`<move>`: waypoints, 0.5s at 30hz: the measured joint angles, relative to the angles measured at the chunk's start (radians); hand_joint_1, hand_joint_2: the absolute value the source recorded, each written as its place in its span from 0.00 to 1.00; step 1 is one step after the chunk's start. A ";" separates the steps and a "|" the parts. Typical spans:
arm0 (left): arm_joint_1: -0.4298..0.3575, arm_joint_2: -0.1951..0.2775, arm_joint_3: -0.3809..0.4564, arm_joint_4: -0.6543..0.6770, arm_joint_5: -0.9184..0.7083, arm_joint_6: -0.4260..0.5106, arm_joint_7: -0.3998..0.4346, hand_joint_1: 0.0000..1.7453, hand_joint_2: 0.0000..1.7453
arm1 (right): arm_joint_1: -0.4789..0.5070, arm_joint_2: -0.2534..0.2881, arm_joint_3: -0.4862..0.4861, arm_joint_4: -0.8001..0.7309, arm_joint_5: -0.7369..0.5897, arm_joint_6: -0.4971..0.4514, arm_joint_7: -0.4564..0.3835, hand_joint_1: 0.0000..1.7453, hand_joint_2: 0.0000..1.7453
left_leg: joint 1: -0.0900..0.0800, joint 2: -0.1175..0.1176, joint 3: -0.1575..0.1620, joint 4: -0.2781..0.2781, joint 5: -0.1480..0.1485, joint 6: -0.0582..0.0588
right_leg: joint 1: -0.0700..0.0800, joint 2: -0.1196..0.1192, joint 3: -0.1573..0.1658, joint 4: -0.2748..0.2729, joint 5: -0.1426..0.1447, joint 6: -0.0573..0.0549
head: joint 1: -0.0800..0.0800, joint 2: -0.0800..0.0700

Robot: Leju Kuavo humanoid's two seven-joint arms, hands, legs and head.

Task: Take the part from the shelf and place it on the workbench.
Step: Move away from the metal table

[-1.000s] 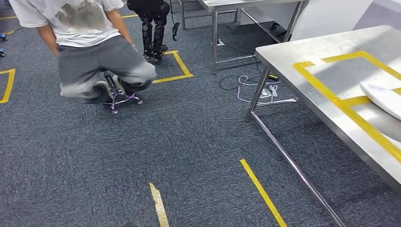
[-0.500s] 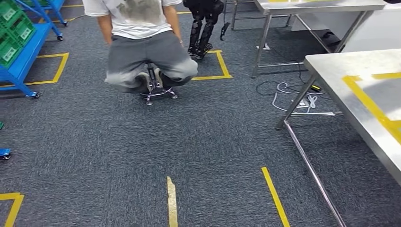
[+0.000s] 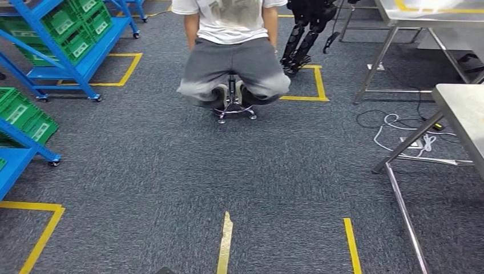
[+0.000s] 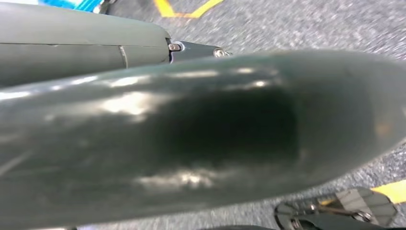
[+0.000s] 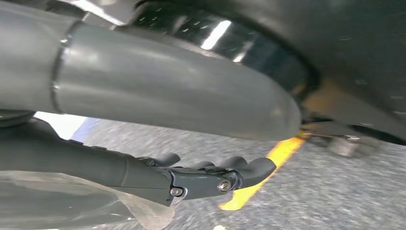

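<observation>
Head view: we log dark grey carpet (image 3: 171,171) with yellow tape lines (image 3: 352,245); blue metal shelf racks (image 3: 68,63) holding green plastic crates (image 3: 80,34) far left; steel workbench (image 3: 465,114) right; a person (image 3: 231,51) seated on a stool. We cannot pick out the part. Right wrist view: right hand (image 5: 210,175) with fingers (image 5: 253,167) curled, empty. Left wrist view: left hand (image 4: 191,139), blurred, grip not discernible.
</observation>
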 joint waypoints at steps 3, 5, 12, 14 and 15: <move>-0.059 -0.003 0.013 -0.004 0.016 -0.050 0.089 0.00 0.00 | -0.009 0.000 0.021 0.000 0.032 0.015 0.013 0.00 0.00 | 0.003 0.013 -0.016 0.016 -0.007 -0.017 | 0.001 -0.035 0.007 -0.010 0.009 -0.017 | -0.003 0.000; -0.110 -0.003 0.024 -0.010 0.029 -0.078 0.140 0.00 0.00 | -0.012 -0.001 0.035 0.000 0.049 0.025 0.019 0.00 0.00 | 0.001 0.075 -0.055 0.104 -0.060 -0.024 | 0.002 -0.065 0.009 -0.015 0.013 -0.026 | -0.007 0.000; -0.181 0.000 0.044 -0.021 0.040 -0.100 0.174 0.00 0.00 | -0.015 -0.002 0.060 0.000 0.062 0.037 0.027 0.00 0.00 | 0.002 0.160 -0.032 0.094 -0.020 -0.025 | 0.009 -0.150 0.018 -0.014 0.004 -0.025 | -0.009 0.000; -0.190 0.000 0.048 -0.022 0.040 -0.098 0.171 0.00 0.00 | -0.013 -0.002 0.062 0.000 0.063 0.038 0.027 0.00 0.00 | -0.009 0.196 0.005 0.009 0.001 -0.014 | 0.014 -0.172 0.021 -0.012 -0.002 -0.016 | -0.009 0.000; -0.193 0.000 0.049 -0.023 0.040 -0.098 0.170 0.00 0.00 | -0.013 -0.002 0.063 0.000 0.063 0.039 0.027 0.00 0.00 | -0.013 0.197 0.006 0.000 -0.004 -0.010 | 0.015 -0.184 0.022 -0.012 -0.004 -0.012 | -0.009 0.000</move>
